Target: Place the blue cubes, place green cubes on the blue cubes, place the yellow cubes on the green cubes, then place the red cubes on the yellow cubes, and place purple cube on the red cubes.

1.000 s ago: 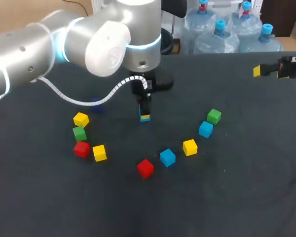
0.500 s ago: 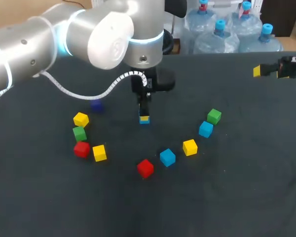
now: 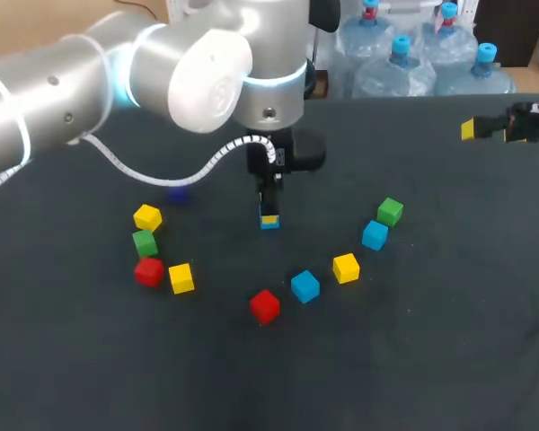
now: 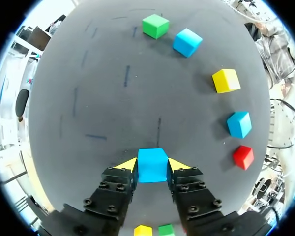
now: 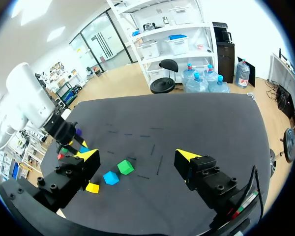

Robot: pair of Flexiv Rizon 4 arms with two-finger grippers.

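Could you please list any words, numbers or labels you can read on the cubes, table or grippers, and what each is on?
None to read: the blue cube in the left gripper, the loose cubes, the table and the right gripper show no print.

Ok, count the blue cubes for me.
3. One blue cube is held in the left gripper; a second lies beside a green cube; a third sits between a red cube and a yellow cube. The arm could hide others.
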